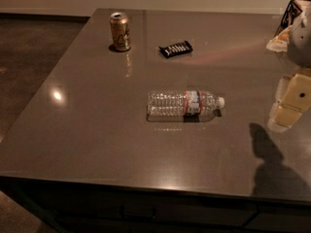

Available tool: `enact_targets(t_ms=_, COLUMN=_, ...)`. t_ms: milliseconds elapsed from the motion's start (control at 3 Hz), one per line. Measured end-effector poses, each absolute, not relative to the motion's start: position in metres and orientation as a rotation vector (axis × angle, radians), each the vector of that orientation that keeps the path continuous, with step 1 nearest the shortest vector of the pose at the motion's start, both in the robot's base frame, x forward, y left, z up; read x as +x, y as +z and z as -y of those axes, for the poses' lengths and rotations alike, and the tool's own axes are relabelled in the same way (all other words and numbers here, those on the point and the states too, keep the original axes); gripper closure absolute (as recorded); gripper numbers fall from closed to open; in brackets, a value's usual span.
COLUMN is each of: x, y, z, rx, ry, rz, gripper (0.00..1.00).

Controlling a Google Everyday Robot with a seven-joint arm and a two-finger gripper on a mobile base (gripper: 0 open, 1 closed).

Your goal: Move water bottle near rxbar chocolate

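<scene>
water bottle (182,104) lying on side | tool (285,107) far rt — grip open

The scene is dim and warm-toned, and the floor (29,47) at the left is nearly dark. The glossy worktop (97,140) carries a small bright glare spot at its left and a faint pale streak across its far right part. The gold can (120,31) is mirrored in the surface just in front of it. The water bottle (182,104) catches small glints and throws a thin dark shadow along its near side. The pale gripper (287,103) hangs at the right edge, its dark shadow falling on the worktop's near right corner.
</scene>
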State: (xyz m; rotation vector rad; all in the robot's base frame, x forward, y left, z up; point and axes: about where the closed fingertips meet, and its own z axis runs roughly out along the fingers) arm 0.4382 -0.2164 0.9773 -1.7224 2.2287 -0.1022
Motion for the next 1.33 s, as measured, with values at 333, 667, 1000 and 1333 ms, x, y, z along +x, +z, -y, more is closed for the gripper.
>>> enact_targets(t_ms=333, x=0.439, y=0.978, z=0.216, rx=-1.723, ry=-0.103, rz=-2.226, gripper=0.0)
enact_targets(t_ms=667, x=0.45, y=0.968, z=0.21, rx=-1.766, ry=-0.077, rz=-2.202, gripper=0.0)
enact_targets(t_ms=1000, x=0.468, y=0.953, z=0.198, rx=-1.805, ry=-0.069, rz=-2.187, gripper=0.0)
enact_targets(t_ms=1333, x=0.487, y=0.934, z=0.181, rx=-1.853, ry=-0.047, rz=-2.167, gripper=0.0)
